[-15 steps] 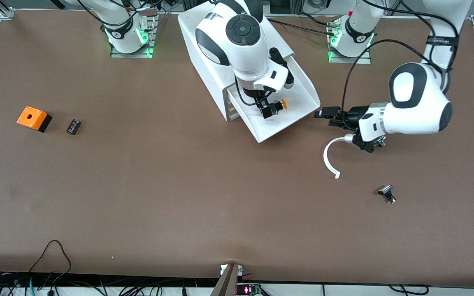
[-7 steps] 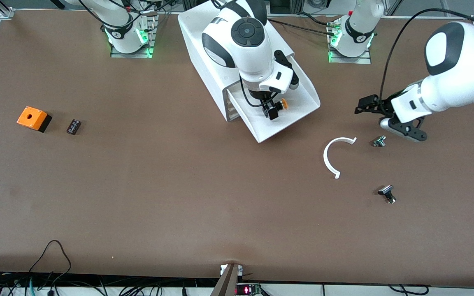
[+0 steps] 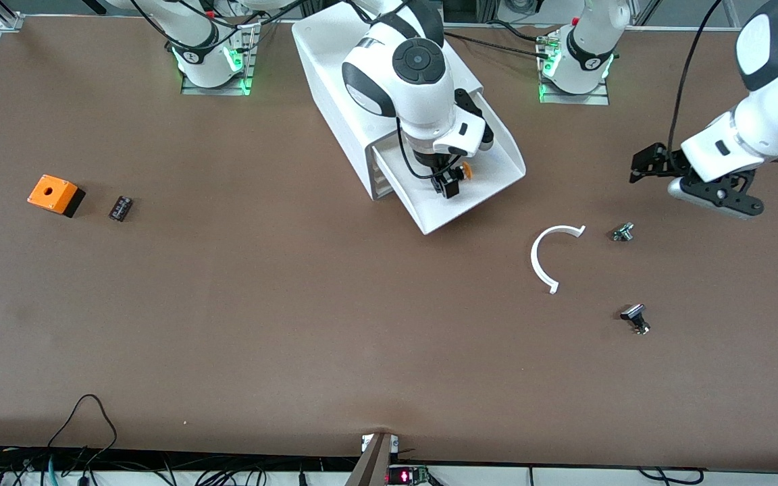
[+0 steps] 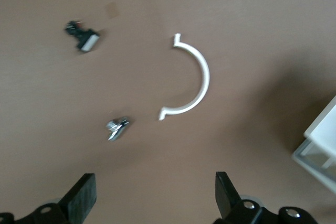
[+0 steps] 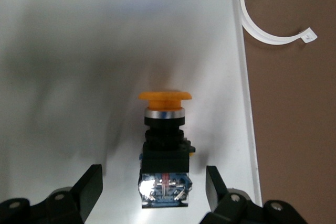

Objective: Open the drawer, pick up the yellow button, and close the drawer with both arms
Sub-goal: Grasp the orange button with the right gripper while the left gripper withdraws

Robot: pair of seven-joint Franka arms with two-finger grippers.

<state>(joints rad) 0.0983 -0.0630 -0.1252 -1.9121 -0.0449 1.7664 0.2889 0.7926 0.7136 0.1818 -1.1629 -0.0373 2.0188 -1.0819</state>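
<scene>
- We judge step 1 of 3 done: the drawer point(image 3: 477, 179), uppermost in the white cabinet point(image 3: 335, 74) at the upper centre of the front view, stands pulled out with its tray exposed.
- The push button point(image 5: 164, 145) lies on its side on the drawer floor, orange cap toward the tray's side wall; in the front view it shows just below the right arm's wrist, at upper centre.
- The right gripper point(image 5: 152, 192) hangs over the tray with its jaws spread, 1 finger on each side of the button's black body. We see a gap on both sides, so the button is not yet gripped.
- The left gripper point(image 3: 645, 165) is up in the air at the upper right of the front view, over bare table toward the left arm's end, well apart from the drawer. Its jaws are spread and hold nothing; this arm is still drawing back.
- Below it in the front view lie a white curved clip point(image 3: 543, 260), a small silver part point(image 3: 623, 232) and a black-and-silver part point(image 3: 635, 317).
- At the middle left of the front view sit an orange box with a hole point(image 3: 55, 194) and a small black part point(image 3: 121, 208).
- Left to do, as we judge it: pinch the button, lift it clear, then push the drawer shut.
</scene>
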